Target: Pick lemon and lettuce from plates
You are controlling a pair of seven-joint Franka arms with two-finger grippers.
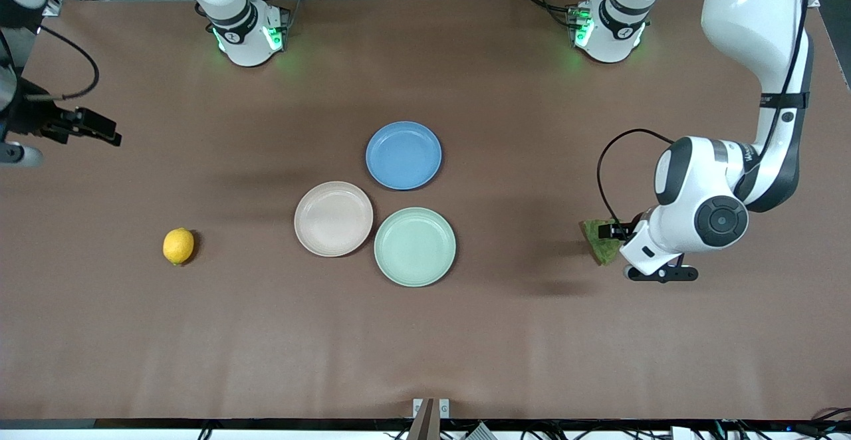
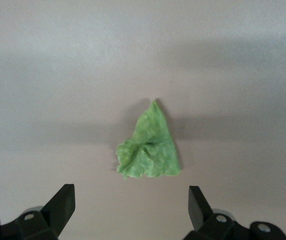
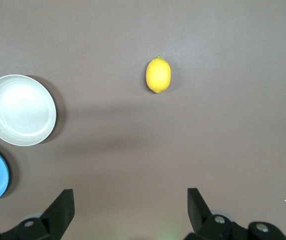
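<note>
The lemon [image 1: 178, 246] lies on the bare table [image 1: 425, 347] toward the right arm's end, well apart from the plates and a little nearer the front camera than the beige plate [image 1: 333, 218]; the lettuce [image 1: 600, 241] lies on the table toward the left arm's end, well apart from the green plate [image 1: 415, 246], with the left gripper [image 1: 615, 231] well above it. All three plates are empty, so both things appear to be already off them, and the step in hand looks like a finish or a reset rather than a fresh pick. In the left wrist view the left gripper's fingers [image 2: 62, 205] are spread wide and hold nothing, with the lettuce [image 2: 149, 149] flat on the cloth between and ahead of them. The right gripper [image 1: 90, 126] hangs at the table's edge by the right arm's end, and its fingers [image 3: 62, 209] are likewise spread and empty, with the lemon [image 3: 158, 75] ahead of them. If the lettuce is to be lifted, the left gripper likely needs to drop straight down and pinch the thin leaf near its crumpled middle. A blue plate [image 1: 403, 155] sits farther from the front camera, touching neither arm's path; nothing stands in the way of either gripper
</note>
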